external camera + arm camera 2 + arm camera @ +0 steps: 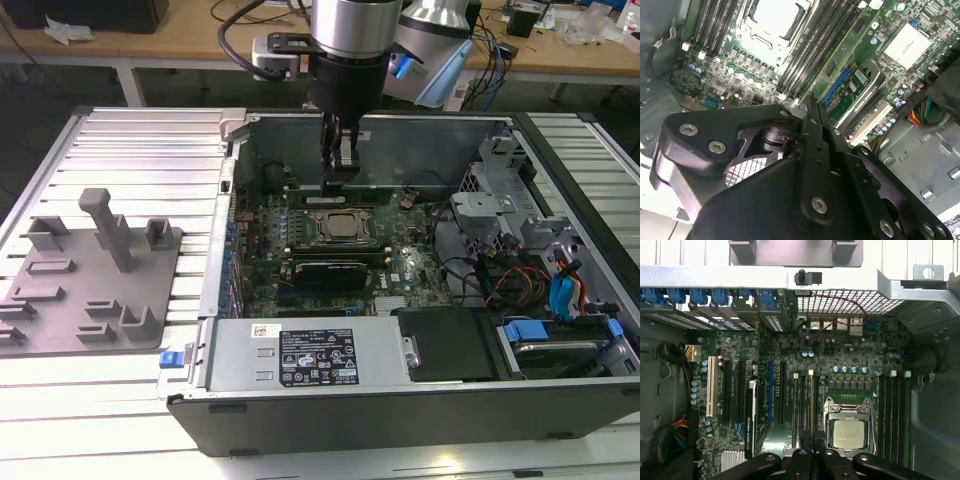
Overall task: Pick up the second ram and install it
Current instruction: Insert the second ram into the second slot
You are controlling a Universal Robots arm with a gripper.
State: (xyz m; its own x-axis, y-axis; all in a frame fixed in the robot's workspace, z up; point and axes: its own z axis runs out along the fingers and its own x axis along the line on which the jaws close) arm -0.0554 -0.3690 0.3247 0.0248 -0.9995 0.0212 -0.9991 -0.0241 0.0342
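Standing inside the open grey metal computer case [420, 145], the black claw [340, 183], fingers together, sits just beside the square silver processor socket [340, 227].

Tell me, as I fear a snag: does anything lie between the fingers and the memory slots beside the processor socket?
A memory stick held in the fingers does. In the first wrist view the gripper is right over the memory slots next to the processor socket, and the held memory stick is between them.
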